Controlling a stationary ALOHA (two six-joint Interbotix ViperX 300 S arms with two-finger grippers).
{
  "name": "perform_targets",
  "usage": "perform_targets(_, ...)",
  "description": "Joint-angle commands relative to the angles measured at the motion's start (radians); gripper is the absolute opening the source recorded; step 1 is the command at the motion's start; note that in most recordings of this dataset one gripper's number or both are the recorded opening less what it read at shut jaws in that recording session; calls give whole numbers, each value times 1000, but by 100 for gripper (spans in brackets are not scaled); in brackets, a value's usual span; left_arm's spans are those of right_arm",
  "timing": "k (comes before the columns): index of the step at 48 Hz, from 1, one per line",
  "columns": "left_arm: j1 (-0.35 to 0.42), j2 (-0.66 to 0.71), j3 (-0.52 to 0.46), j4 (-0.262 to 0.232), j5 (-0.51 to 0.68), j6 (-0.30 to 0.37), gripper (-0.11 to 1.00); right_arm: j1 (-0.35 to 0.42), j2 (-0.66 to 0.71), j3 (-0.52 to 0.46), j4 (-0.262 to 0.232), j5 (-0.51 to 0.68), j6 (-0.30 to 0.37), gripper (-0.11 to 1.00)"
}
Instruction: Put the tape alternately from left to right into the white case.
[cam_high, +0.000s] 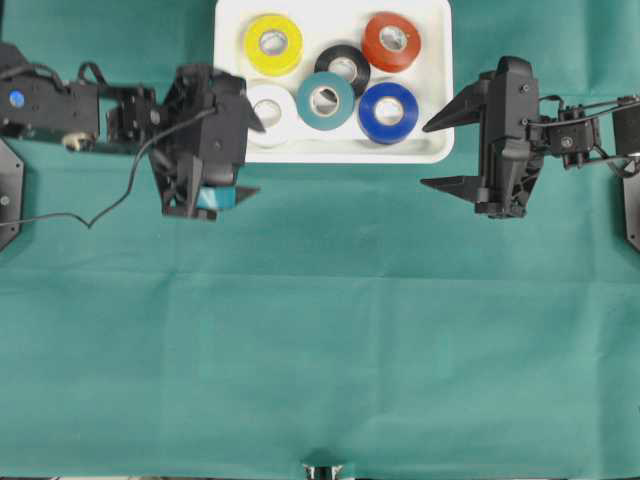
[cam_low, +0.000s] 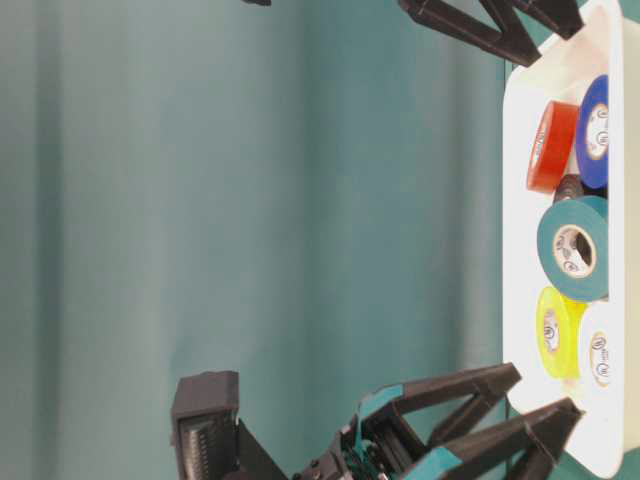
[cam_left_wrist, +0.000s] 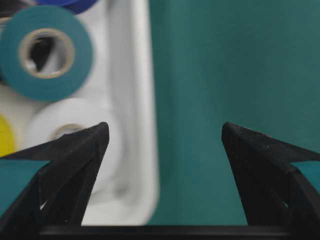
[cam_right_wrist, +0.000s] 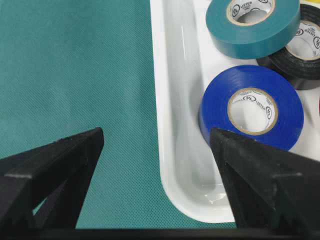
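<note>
Seeing all six rolls of tape (cam_high: 330, 70) lying in the white case (cam_high: 433, 150), we judge the loading finished; our left gripper (cam_high: 250, 155) and right gripper (cam_high: 432, 155) (both spread wide, holding nothing) should back off without clipping the rim.

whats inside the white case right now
Six tape rolls lie in the white case: yellow, orange-red, black, teal, blue and white. The left gripper covers part of the white roll.

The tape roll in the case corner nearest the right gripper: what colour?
Blue tape roll, with a pale printed core; clearest in the right wrist view.
</note>
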Motion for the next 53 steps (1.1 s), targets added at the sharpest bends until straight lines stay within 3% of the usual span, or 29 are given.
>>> perform_targets(1, -35, -20, -9, -3, -8, -40, 99, 2, -15, -11, 0, -11, 0, 80)
perform_targets(8, -81, -15, -9, -3, -8, -129, 99, 3, -15, -11, -2, -11, 0, 80)
perform_targets(16, -114, -9, -2, -3, -11, -186, 99, 3, -15, -9, 0, -11, 0, 80)
perform_targets(35, -117, 12, 54, -3, -150, -241, 99, 3, -15, -3, 0, -12, 0, 80)
perform_targets(53, -117, -41, 72, -3, -161, -239, 99, 3, -32, -2, -2, -8, 0, 80)
